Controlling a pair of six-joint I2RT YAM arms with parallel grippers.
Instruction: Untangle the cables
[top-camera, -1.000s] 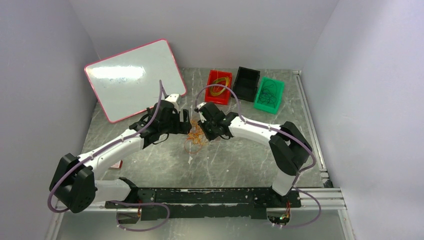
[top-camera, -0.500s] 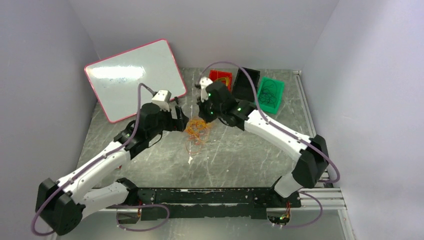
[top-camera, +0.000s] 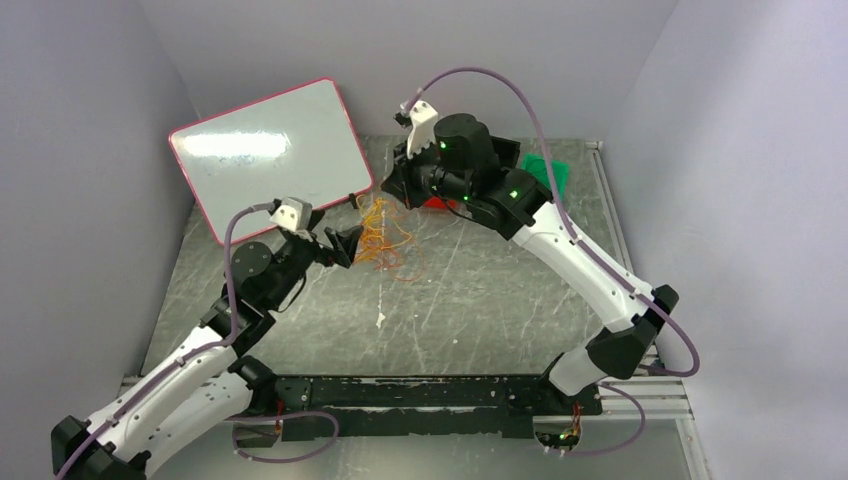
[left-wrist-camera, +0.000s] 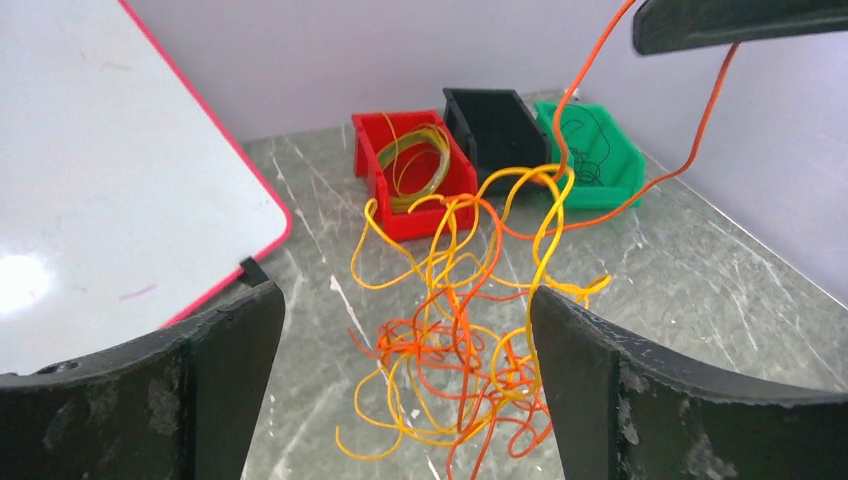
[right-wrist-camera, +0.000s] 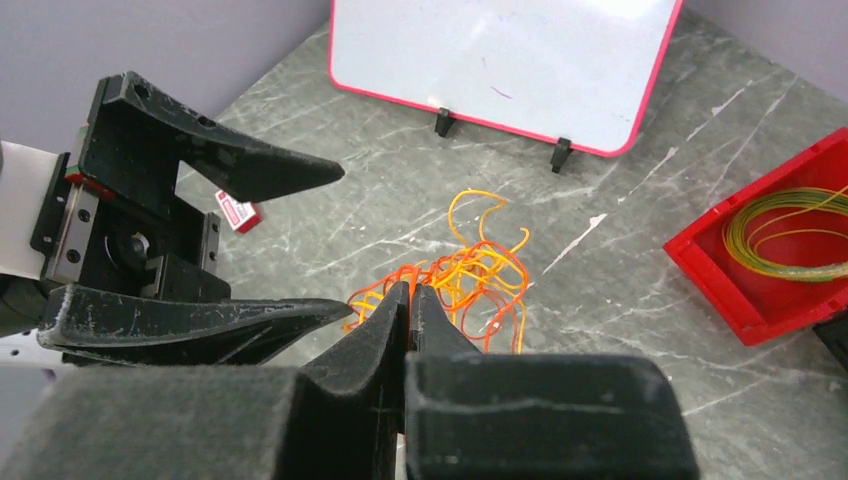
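Thin, wiry yellow and orange cables (top-camera: 385, 238) hang in a loopy tangle above the marbled grey table (top-camera: 480, 300), toward the far side. The right gripper (right-wrist-camera: 410, 292) pinches one orange strand, and the left gripper (top-camera: 348, 243) is spread wide just left of the tangle.

Left of the left claw (left-wrist-camera: 402, 295), a pink-edged whiteboard (left-wrist-camera: 110, 170); ahead of it, red bin (left-wrist-camera: 372, 170), black bin (left-wrist-camera: 490, 125), green bin (left-wrist-camera: 612, 190), side by side.

Bright even light, glare on whiteboard (top-camera: 235, 145)
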